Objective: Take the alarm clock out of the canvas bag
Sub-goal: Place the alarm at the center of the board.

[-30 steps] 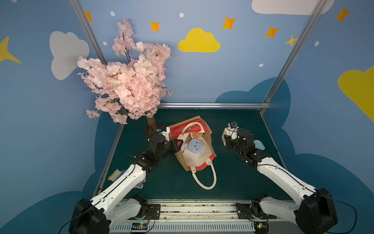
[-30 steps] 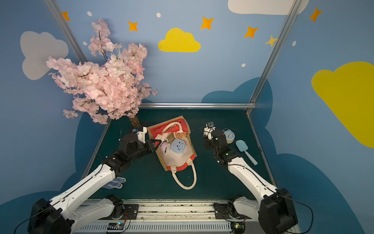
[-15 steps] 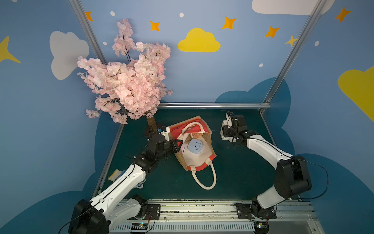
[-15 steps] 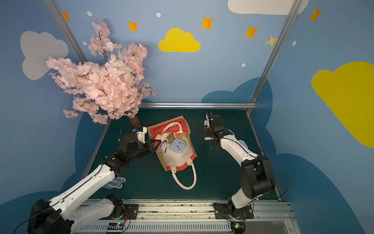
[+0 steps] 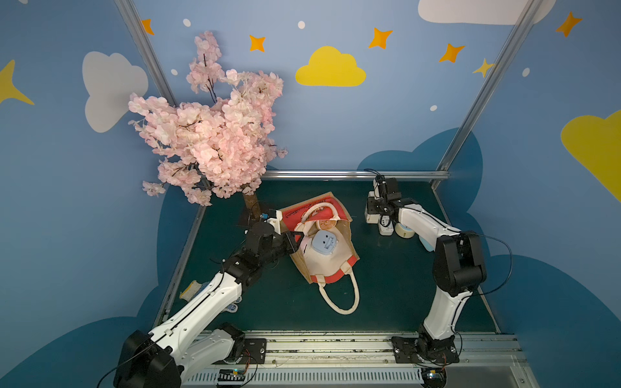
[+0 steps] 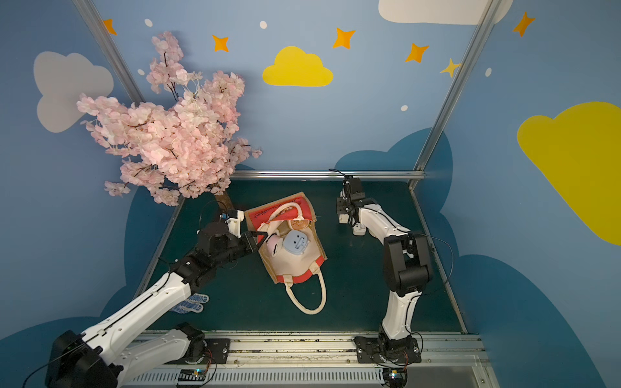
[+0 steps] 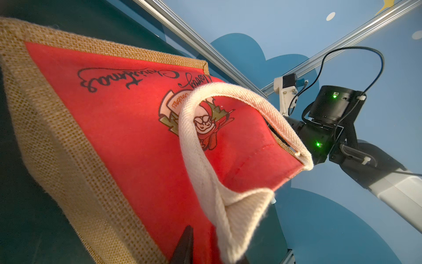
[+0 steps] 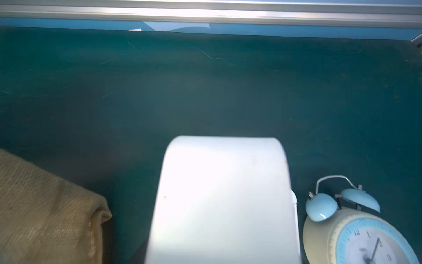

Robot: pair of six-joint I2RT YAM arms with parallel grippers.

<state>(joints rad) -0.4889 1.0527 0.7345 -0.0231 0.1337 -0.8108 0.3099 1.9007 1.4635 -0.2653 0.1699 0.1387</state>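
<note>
Right of the canvas bag (image 5: pixel 351 242), the alarm clock (image 5: pixel 405 231) stood freed; right hand (image 5: pixel 383 223) had retreated, grip untellable; left hand (image 5: pixel 297 239) pinched its rim.

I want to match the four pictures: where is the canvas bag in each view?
Both top views: canvas bag mid-table, mouth open.
Left wrist: its red panel fills most of the picture.
Right wrist: only a tan corner at the edge.
Shared landmark: metal rail behind the table.

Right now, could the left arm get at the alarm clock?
Probably not: the left pincer grips the rim of the canvas bag, and the alarm clock sits on the bag's far side, beside the right arm.
</note>
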